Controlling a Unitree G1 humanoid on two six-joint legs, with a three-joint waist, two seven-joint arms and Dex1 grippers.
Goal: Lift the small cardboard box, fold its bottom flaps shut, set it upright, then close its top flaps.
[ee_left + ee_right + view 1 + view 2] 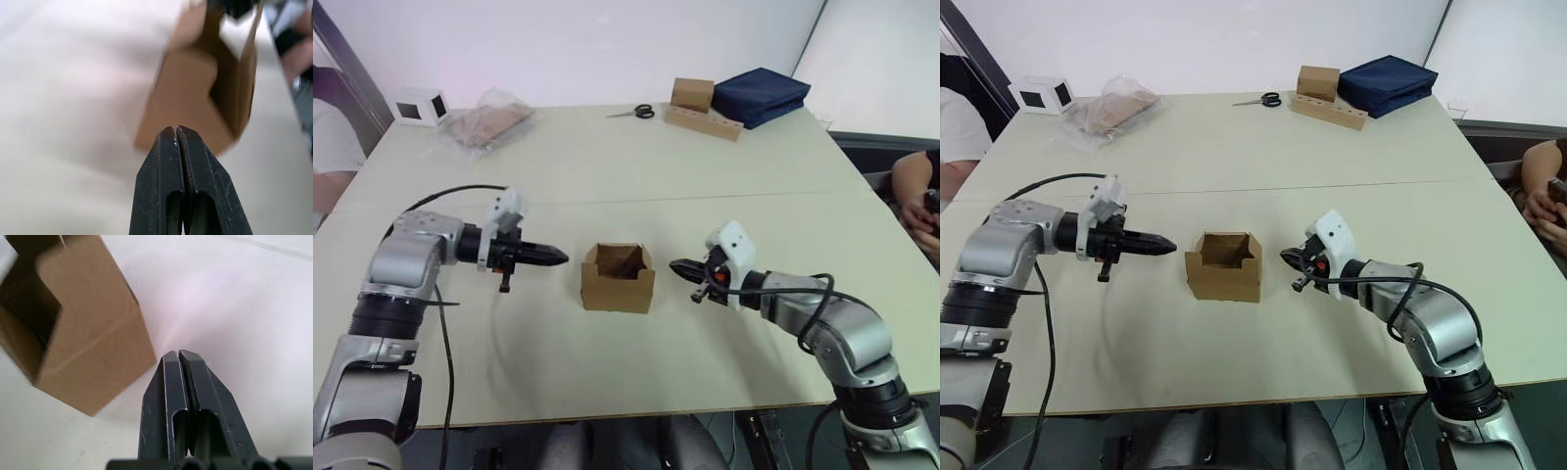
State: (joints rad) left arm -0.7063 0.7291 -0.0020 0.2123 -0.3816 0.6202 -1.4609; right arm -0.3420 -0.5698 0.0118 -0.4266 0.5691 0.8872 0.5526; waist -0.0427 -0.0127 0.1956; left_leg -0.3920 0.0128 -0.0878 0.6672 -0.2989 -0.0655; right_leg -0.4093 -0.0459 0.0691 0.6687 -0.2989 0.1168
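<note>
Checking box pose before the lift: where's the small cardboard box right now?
Head views: the small cardboard box sits open-topped on the table, well back from the front edge, between the left hand and right hand, touching neither.

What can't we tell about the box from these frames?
- Small cardboard box, bottom flaps: the box stands on the table, so its underside is hidden in both eye views.
- Left wrist view: the box is blurred, flap edges unclear.
- Right wrist view: the box's far side is cut off by the frame edge.
</note>
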